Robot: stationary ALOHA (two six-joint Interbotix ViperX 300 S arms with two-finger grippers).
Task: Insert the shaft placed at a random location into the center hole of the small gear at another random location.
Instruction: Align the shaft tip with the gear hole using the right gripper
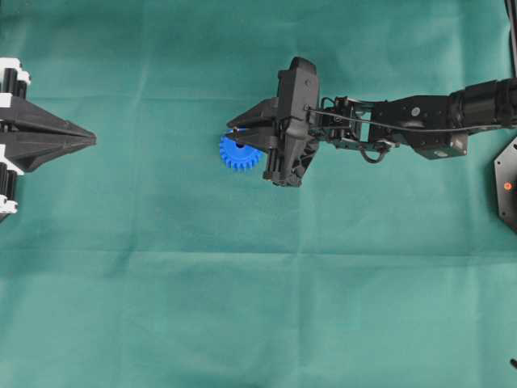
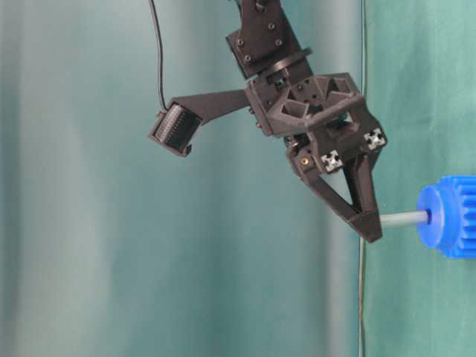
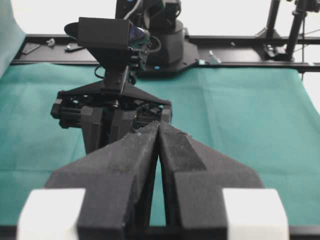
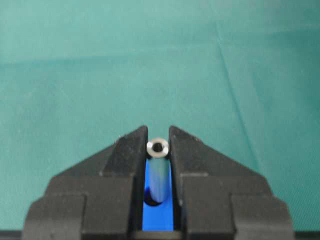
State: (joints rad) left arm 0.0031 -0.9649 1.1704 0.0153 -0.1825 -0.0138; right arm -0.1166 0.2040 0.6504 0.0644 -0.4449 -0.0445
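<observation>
A bench point(image 1: 242, 307) under a green cloth point(image 1: 161, 65), faintly creased, carries the blue gear point(image 1: 236, 154) just left of centre in the overhead view.

The right gripper point(image 1: 240, 132) and its arm are reaching in from the right edge of the overhead view and are covering the upper part of the small gear point(image 1: 237, 153) near the middle of the green cloth point(image 1: 258, 307), with the shaft point(image 4: 158, 148) sitting pinched between the fingertips, its lower end seemingly in the gear's hub, though the contact is hard to make out. The left gripper point(image 1: 90, 141) is sitting with jaws together at the left edge, well apart from the gear. Between the two, and across the near and far stretches, bare cloth is lying open for passage.
</observation>
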